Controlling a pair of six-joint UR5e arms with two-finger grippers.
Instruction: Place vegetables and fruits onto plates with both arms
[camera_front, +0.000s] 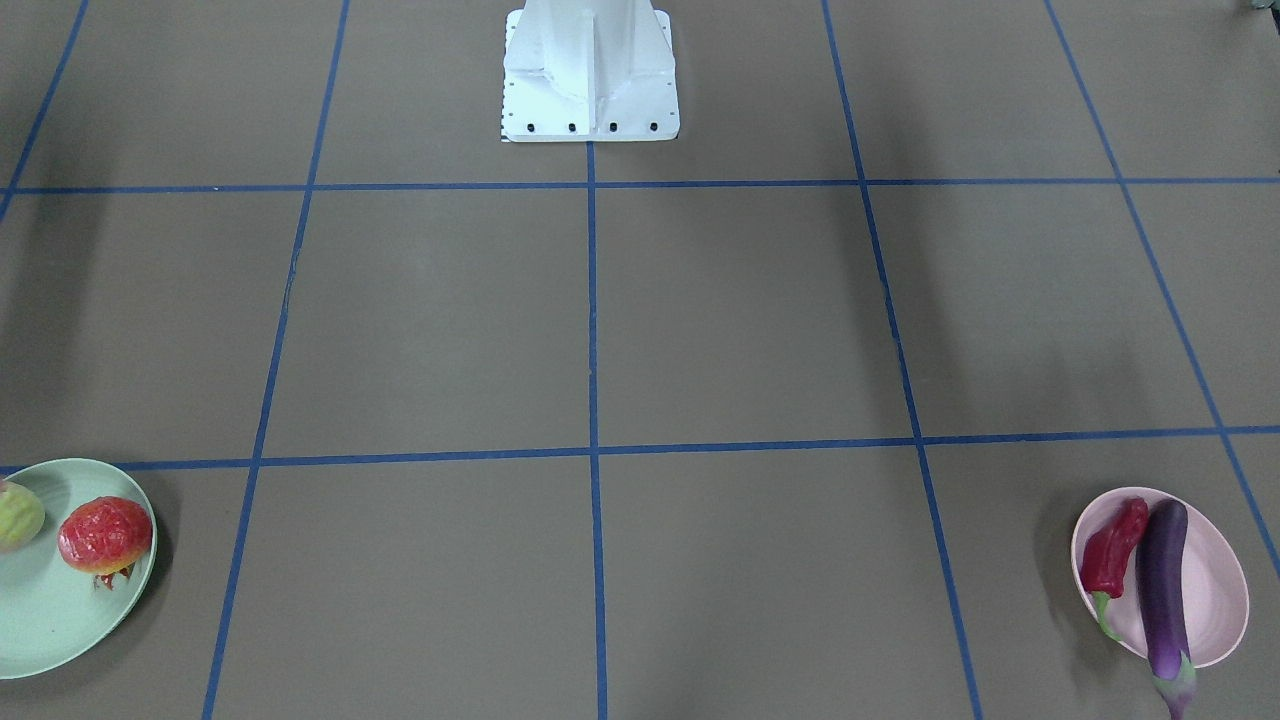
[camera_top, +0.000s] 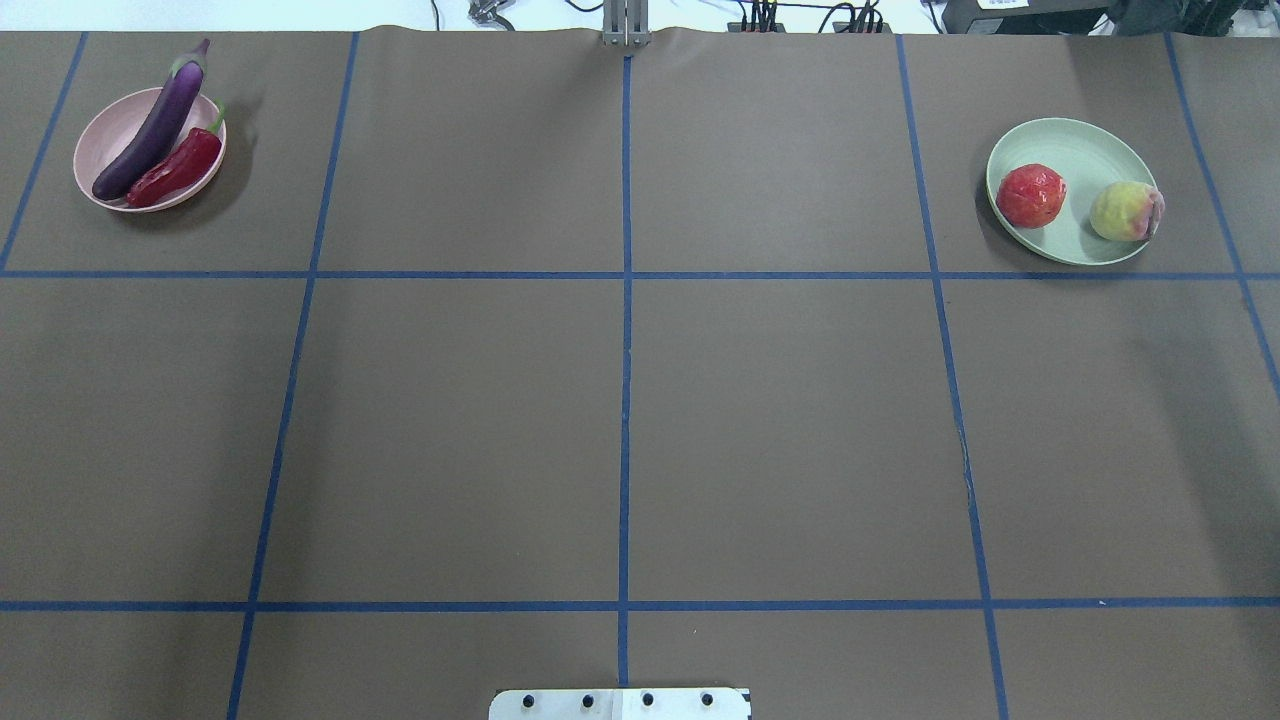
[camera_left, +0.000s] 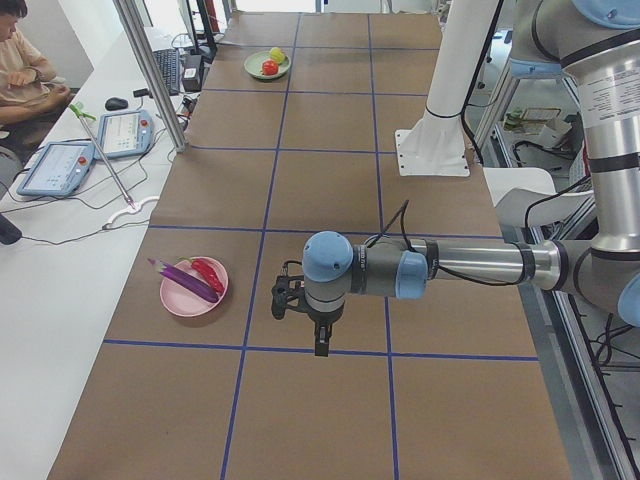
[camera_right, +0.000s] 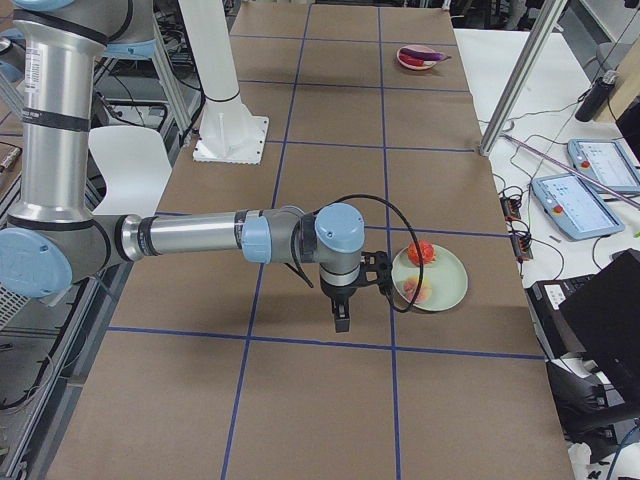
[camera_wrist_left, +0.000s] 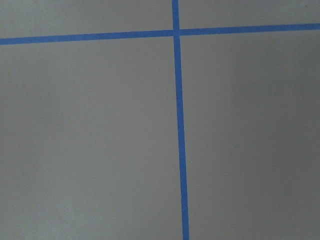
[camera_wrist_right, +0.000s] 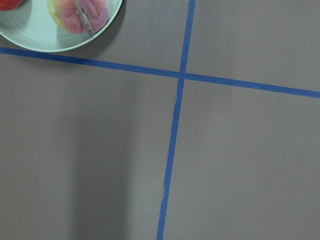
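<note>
The purple eggplant (camera_top: 150, 135) and the red chili pepper (camera_top: 175, 170) lie side by side in the pink plate (camera_top: 105, 130) at the far left. The eggplant's cap sticks out over the rim. The red-orange pomegranate-like fruit (camera_top: 1030, 195) and the peach (camera_top: 1125, 210) sit on the mint green plate (camera_top: 1085, 150) at the far right. My left gripper (camera_left: 318, 340) hangs above the table, apart from the pink plate (camera_left: 180, 300). My right gripper (camera_right: 341, 322) hangs beside the mint plate (camera_right: 445, 290), not touching it. I cannot tell whether either is open or shut. The right wrist view shows the peach (camera_wrist_right: 80, 14).
The white base mount (camera_front: 590, 75) stands at the robot's edge of the table. Blue tape lines grid the brown table. A metal post (camera_left: 155, 75), tablets (camera_left: 55, 165) and a seated operator (camera_left: 20, 70) are on the side bench beyond the far edge.
</note>
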